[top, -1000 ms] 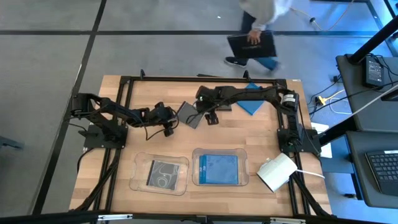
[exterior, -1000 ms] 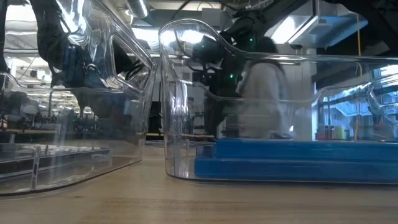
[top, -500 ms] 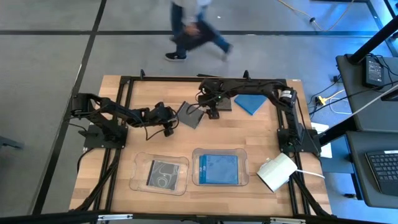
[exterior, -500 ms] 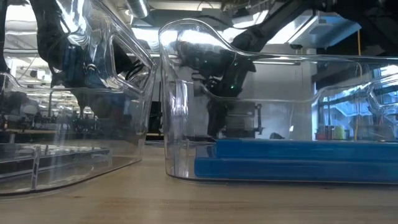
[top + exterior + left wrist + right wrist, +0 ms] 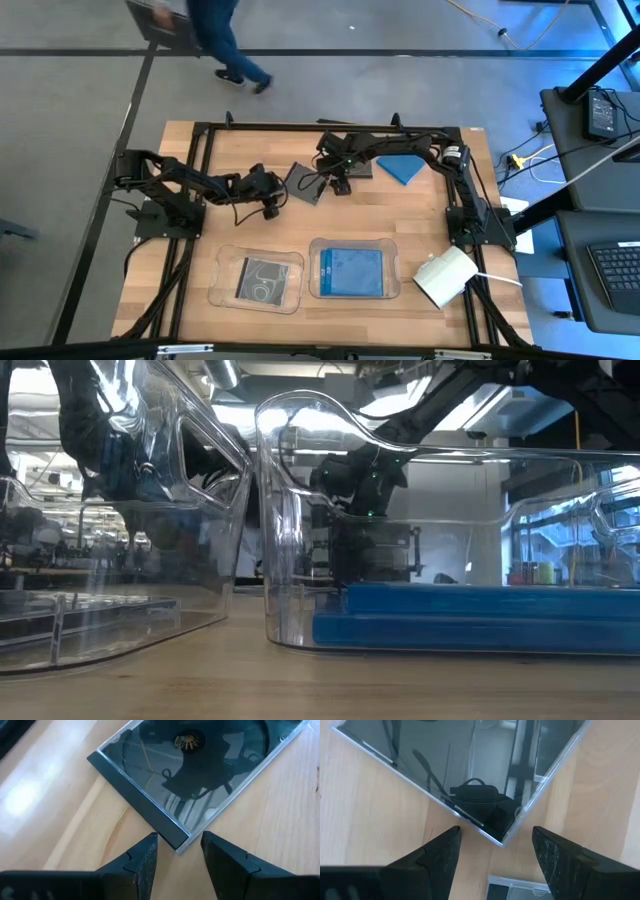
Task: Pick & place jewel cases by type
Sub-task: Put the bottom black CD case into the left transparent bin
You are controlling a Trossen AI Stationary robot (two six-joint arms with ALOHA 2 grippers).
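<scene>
A black jewel case (image 5: 305, 184) showing a round disc lies flat on the wooden table, turned cornerwise. My left gripper (image 5: 272, 198) is at its left corner, and in the left wrist view the open fingers stand on either side of that corner (image 5: 178, 842) without touching it. My right gripper (image 5: 340, 184) hangs open over the case's right corner (image 5: 502, 839), one finger on each side and clear of it. Another dark case (image 5: 357, 167) lies under the right arm. A blue case (image 5: 403, 167) lies at the far right.
Two clear trays stand near the front edge. The left tray (image 5: 222, 290) holds a black case (image 5: 262, 278) and the right tray (image 5: 392, 292) holds two stacked blue cases (image 5: 352, 272). A white box (image 5: 445, 277) sits at the front right. A person (image 5: 215, 35) walks beyond the far edge.
My right gripper has come down toward the black case and stayed open. My left gripper has kept still. The person beyond the far edge has walked toward the left.
</scene>
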